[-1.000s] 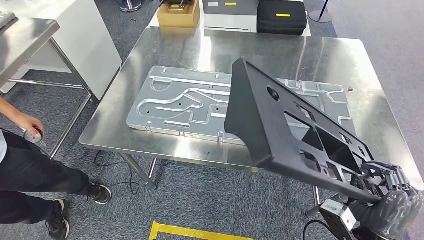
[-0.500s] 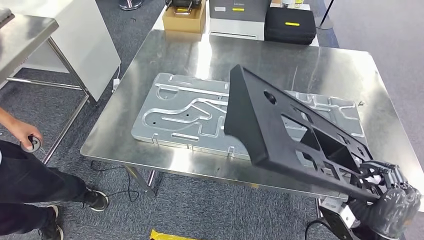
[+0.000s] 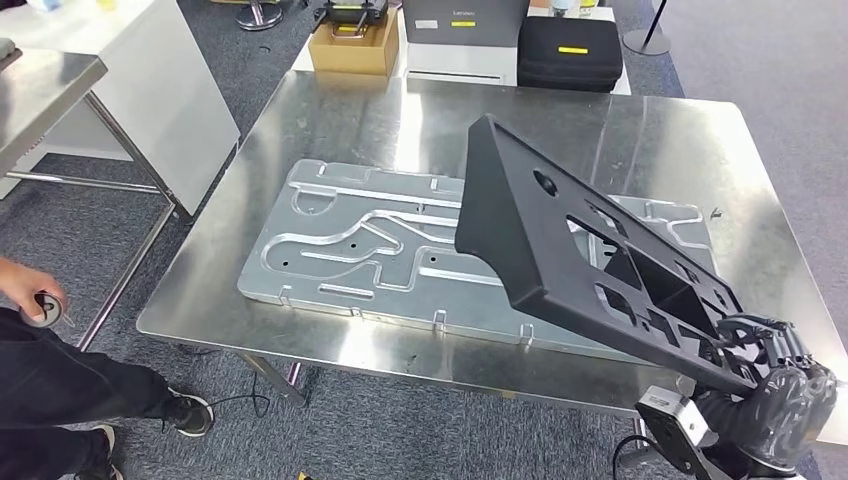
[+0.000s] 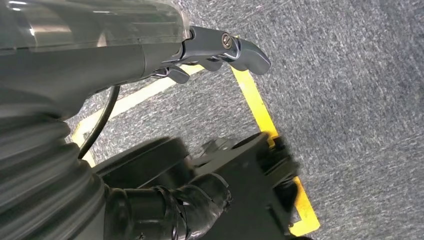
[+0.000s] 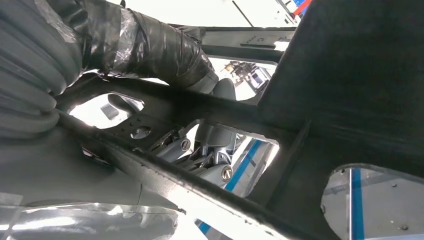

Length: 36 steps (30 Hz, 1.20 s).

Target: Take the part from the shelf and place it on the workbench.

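While the black plastic panel (image 3: 570, 250) hangs tilted above the steel bench (image 3: 420, 115), the right robot hand (image 3: 770, 385) holds it by one end only, fingers wrapped through the cut-outs at its near, lower corner. The far end of the panel rises up and out over the bench, above an embossed aluminium plate (image 3: 370, 245) that lies flat there. In the right wrist view the fingers (image 5: 150, 45) curl over a rib of the panel (image 5: 350, 95), so the hold looks firm, though how deep it goes I cannot tell.

The left robot hand (image 4: 220, 47) hangs by the robot's side over grey carpet and a yellow floor marking (image 4: 260, 110); its fingers lie nearly straight and close together with nothing in them.

The main risk, as I judge it, comes from that one-ended hold. The long panel works as a lever on the fingers, and a jolt in lowering could make it twist or slip out. If the raised end drops first, its edge could strike the aluminium plate and scrape it, or the panel could come to rest leaning on the plate rather than flat. Little bare bench shows on the right side, so a careless release near the front edge could let the panel tip off toward the floor. A person (image 3: 40, 340) stands at the left, well apart from the panel.
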Available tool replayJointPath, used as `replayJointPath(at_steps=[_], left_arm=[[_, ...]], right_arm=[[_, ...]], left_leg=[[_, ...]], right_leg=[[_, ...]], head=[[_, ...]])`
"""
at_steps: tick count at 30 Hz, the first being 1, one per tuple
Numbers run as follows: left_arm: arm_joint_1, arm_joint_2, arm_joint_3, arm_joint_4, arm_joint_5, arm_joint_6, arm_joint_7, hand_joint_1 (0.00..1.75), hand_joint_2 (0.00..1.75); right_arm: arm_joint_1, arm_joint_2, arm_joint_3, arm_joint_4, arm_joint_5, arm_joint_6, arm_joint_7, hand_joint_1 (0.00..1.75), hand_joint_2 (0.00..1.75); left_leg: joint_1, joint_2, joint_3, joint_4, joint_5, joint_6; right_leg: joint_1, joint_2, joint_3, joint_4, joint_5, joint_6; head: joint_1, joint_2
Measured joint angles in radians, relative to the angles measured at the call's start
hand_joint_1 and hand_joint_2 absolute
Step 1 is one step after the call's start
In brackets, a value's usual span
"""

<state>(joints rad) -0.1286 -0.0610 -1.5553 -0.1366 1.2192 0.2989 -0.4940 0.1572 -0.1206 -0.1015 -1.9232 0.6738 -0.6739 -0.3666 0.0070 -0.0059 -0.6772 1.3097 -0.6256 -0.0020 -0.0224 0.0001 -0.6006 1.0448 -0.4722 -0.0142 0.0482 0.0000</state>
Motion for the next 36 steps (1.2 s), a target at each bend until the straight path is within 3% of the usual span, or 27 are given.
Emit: replayJointPath(at_steps=[2,4,5,9,11,13,14,15,16,18,20,22,25,28,29,30,31,34,36], left_arm=[[0.001,0.000,0.000,0.000,0.000,0.000,0.000,0.00,1.75],[-0.001,0.000,0.000,0.000,0.000,0.000,0.000,0.00,1.75],[-0.002,0.000,0.000,0.000,0.000,0.000,0.000,0.00,1.75],[-0.002,0.000,0.000,0.000,0.000,-0.001,0.000,0.00,1.75],[-0.003,0.000,0.000,0.000,-0.001,-0.001,0.000,0.00,1.75],[-0.003,0.000,0.000,0.000,-0.002,-0.001,0.000,0.00,1.75],[-0.002,0.000,0.000,0.000,-0.003,-0.001,0.000,0.00,1.75],[-0.001,0.000,0.000,0.000,-0.003,-0.001,0.000,0.00,1.75],[-0.001,0.000,0.000,0.000,-0.004,-0.001,0.000,0.00,1.75],[-0.001,0.000,0.000,0.000,-0.004,-0.001,0.000,0.00,1.75],[-0.002,0.000,0.000,0.000,-0.005,-0.001,0.000,0.00,1.75],[-0.002,0.000,0.000,0.000,-0.005,-0.001,0.000,0.00,1.75],[-0.003,0.000,0.000,0.000,-0.005,-0.001,0.000,0.00,1.75],[-0.003,0.000,0.000,0.000,-0.007,-0.002,0.001,0.00,1.75],[-0.003,0.000,0.000,0.000,-0.008,-0.002,0.001,0.00,1.75],[-0.002,0.000,0.000,0.000,-0.010,-0.002,0.002,0.00,1.75],[-0.002,0.000,0.000,0.000,-0.012,-0.003,0.004,0.00,1.75],[-0.006,0.001,0.000,0.000,-0.025,-0.005,0.010,0.00,1.75],[-0.011,0.001,0.000,0.000,-0.039,-0.009,0.017,0.00,0.87]], right_arm=[[-0.001,0.000,0.000,0.001,0.000,0.000,0.000,1.75,1.75],[-0.003,0.000,0.000,0.002,0.000,0.000,0.000,1.75,1.75],[-0.004,0.000,0.000,0.002,0.000,0.000,0.000,1.75,1.75],[-0.008,-0.001,0.000,0.004,0.001,0.000,0.000,1.75,1.75],[-0.010,-0.004,0.000,0.004,0.002,0.000,0.000,1.75,1.75],[-0.010,-0.005,0.001,0.007,0.001,0.000,0.000,1.75,1.75],[-0.010,-0.005,0.001,0.009,0.001,0.000,0.000,1.75,1.75],[-0.010,-0.005,0.001,0.011,0.002,0.000,0.000,1.75,1.75],[-0.010,-0.005,0.001,0.013,0.002,0.000,0.000,1.75,1.75],[-0.011,-0.005,0.001,0.014,0.002,0.000,0.000,1.75,1.75],[-0.013,-0.006,0.001,0.014,0.001,0.000,0.000,1.75,1.75],[-0.013,-0.006,0.001,0.015,0.001,0.000,0.000,1.75,1.75],[-0.014,-0.006,0.001,0.015,0.002,0.000,0.000,1.75,1.75],[-0.016,-0.006,0.001,0.015,0.002,0.001,0.000,1.75,1.75],[-0.017,-0.006,0.001,0.015,0.003,0.002,0.000,1.75,1.75],[-0.020,-0.006,0.001,0.015,0.005,0.005,0.000,1.75,1.75],[-0.026,-0.006,0.002,0.016,0.007,0.008,0.000,1.75,1.75],[-0.057,-0.007,0.008,0.021,0.023,0.023,0.008,1.71,1.75],[-0.090,-0.012,0.017,0.027,0.041,0.035,0.022,1.65,1.75]], left_leg=[[0.000,0.000,0.034,-0.104,0.084,0.005],[-0.004,0.000,0.086,-0.228,0.140,0.014],[-0.006,0.000,0.099,-0.259,0.147,0.018],[-0.005,-0.001,0.109,-0.285,0.151,0.040],[-0.002,0.001,0.115,-0.296,0.157,0.052],[-0.004,0.002,0.115,-0.296,0.156,0.058],[-0.005,0.002,0.115,-0.295,0.155,0.059],[-0.006,0.002,0.116,-0.294,0.154,0.059],[-0.006,0.001,0.117,-0.293,0.152,0.059],[-0.007,0.000,0.123,-0.290,0.146,0.055],[-0.011,-0.002,0.125,-0.286,0.140,0.047],[-0.013,-0.002,0.124,-0.287,0.140,0.038],[-0.013,0.000,0.115,-0.261,0.116,0.023],[-0.006,0.001,0.035,-0.091,0.029,0.011],[-0.004,0.001,0.005,-0.034,0.011,0.008],[-0.001,0.001,-0.011,-0.006,0.012,0.005],[0.001,0.001,-0.009,-0.018,0.034,0.004],[0.004,0.001,0.072,-0.207,0.135,0.005],[0.001,0.001,0.099,-0.273,0.152,0.013]], right_leg=[[0.000,0.001,0.011,0.000,-0.006,0.004],[0.003,0.002,0.020,0.001,-0.013,0.012],[0.004,0.002,0.021,0.001,-0.014,0.017],[0.003,0.001,0.021,0.003,-0.020,0.040],[0.001,0.000,-0.010,0.071,-0.063,0.048],[0.000,0.001,-0.072,0.197,-0.121,0.055],[0.000,0.000,-0.098,0.246,-0.133,0.057],[0.000,0.000,-0.109,0.263,-0.127,0.058],[0.000,0.000,-0.101,0.241,-0.101,0.058],[0.001,0.000,-0.040,0.113,-0.031,0.052],[0.006,0.001,0.007,0.011,0.001,0.042],[0.010,0.002,0.012,-0.007,-0.001,0.033],[0.000,0.002,0.018,-0.018,0.003,0.015],[-0.001,-0.002,0.022,-0.022,0.003,0.005],[-0.001,-0.003,0.022,-0.021,0.003,0.005],[-0.001,-0.003,0.022,-0.021,0.002,0.005],[-0.001,-0.002,0.024,-0.020,0.002,0.006],[-0.002,0.001,0.027,-0.014,-0.004,0.015],[0.001,0.003,0.023,-0.011,-0.004,0.027]], head=[[0.000,0.000],[0.000,0.000],[0.001,0.000],[0.001,0.000],[0.002,0.000],[0.002,0.000],[0.002,0.000],[0.002,0.000],[0.002,0.000],[0.002,0.000],[0.002,0.000],[0.001,0.000],[0.000,0.000],[-0.002,0.000],[-0.002,0.000],[-0.002,0.000],[-0.002,0.000],[-0.002,0.000],[-0.001,0.000]])
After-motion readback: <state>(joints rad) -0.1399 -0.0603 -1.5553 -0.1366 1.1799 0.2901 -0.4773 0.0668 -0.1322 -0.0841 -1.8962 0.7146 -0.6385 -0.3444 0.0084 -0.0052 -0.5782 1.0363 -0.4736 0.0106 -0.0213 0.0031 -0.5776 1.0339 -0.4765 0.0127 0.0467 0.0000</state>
